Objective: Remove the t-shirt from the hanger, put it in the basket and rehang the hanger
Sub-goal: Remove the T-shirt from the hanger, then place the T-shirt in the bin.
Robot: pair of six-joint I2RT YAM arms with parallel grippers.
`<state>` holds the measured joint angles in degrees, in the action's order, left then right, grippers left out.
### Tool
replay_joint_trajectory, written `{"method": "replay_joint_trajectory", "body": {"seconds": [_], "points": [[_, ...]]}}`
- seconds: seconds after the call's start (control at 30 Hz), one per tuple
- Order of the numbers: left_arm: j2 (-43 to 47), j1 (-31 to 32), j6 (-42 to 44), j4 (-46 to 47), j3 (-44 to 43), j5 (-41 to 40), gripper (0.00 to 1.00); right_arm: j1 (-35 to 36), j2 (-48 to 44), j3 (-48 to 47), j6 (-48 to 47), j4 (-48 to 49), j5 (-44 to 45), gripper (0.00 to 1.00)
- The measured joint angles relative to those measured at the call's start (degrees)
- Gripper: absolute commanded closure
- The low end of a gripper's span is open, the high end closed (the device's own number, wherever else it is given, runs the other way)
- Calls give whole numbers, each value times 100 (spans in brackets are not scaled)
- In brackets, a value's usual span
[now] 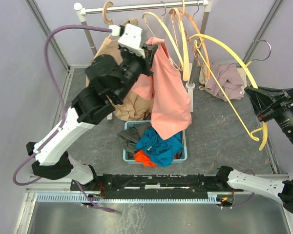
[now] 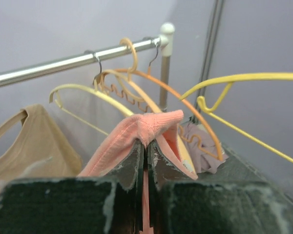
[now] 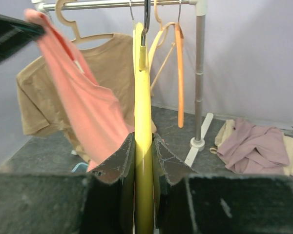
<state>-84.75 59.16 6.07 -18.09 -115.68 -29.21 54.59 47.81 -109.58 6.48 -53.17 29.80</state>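
A robot test cell in a lab: plain lilac panel walls (image 1: 12, 73) enclose a grey floor (image 1: 219, 131). A left arm (image 1: 63, 134) and a right arm (image 1: 261, 181) are bolted to a black base plate (image 1: 156, 183) along the bottom edge, and a clothes rail (image 1: 141, 7) spans the top.

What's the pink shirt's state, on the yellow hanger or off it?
Off, it appears: the pink shirt dangles from the shut left end effector, while the yellow hanger clamped in the right end effector looks bare.
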Motion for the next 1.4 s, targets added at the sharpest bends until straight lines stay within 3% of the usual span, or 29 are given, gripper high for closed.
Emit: {"method": "replay_joint_trajectory", "body": {"seconds": [0.33, 0.57, 0.87, 1.13, 1.4], "points": [[756, -7, -85, 522, -531, 1257, 97, 0, 107, 280, -212, 442, 586, 99], [780, -7, -260, 817, -1182, 1676, 97, 0, 284, 317, -225, 619, 629, 99], [595, -7, -704, 994, -1335, 2120, 97, 0, 308, 391, -168, 645, 627, 99], [916, -4, -1189, 1038, -177, 2354, 97, 0, 308, 424, -142, 645, 627, 99], [1646, -7, -1574, 492, 1196, 2328, 97, 0, 343, 474, -142, 693, 623, 99]]}}
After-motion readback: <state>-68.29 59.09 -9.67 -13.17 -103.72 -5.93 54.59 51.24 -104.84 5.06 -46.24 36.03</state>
